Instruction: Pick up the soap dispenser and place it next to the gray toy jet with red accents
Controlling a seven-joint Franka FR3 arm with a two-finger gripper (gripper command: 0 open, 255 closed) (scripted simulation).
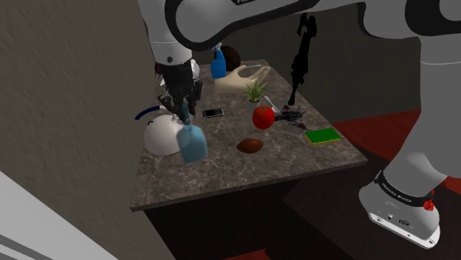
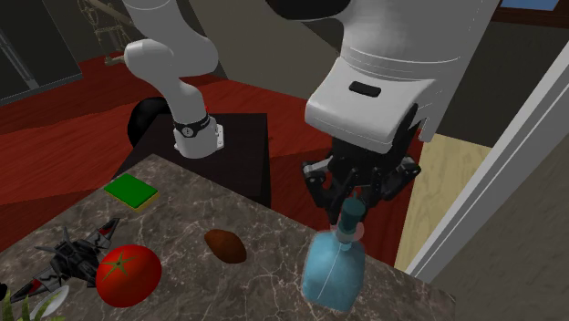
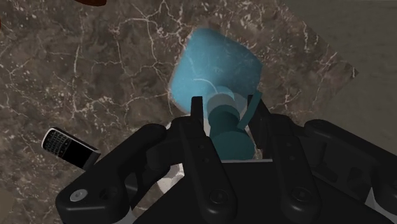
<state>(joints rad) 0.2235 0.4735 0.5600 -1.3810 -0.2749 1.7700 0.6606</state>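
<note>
My gripper (image 1: 185,117) (image 2: 349,212) (image 3: 228,118) is shut on the pump neck of a light blue soap dispenser (image 1: 193,144) (image 2: 333,269) (image 3: 213,67). The bottle hangs tilted below the fingers, over the marble tabletop (image 1: 222,177) towards the shoulder view's left front. The grey toy jet with red accents (image 1: 292,116) (image 2: 77,255) lies on the table to the shoulder view's right, just past a red tomato (image 1: 263,117) (image 2: 128,274). The jet is well apart from the dispenser.
A brown oval object (image 1: 250,145) (image 2: 225,245) lies between dispenser and jet. A green flat block (image 1: 323,136) (image 2: 131,191) sits near the right edge. A phone (image 1: 213,113) (image 3: 67,147), white round pot (image 1: 161,137), blue spray bottle (image 1: 219,63), cream jug (image 1: 244,79) and small plant (image 1: 255,91) stand further back.
</note>
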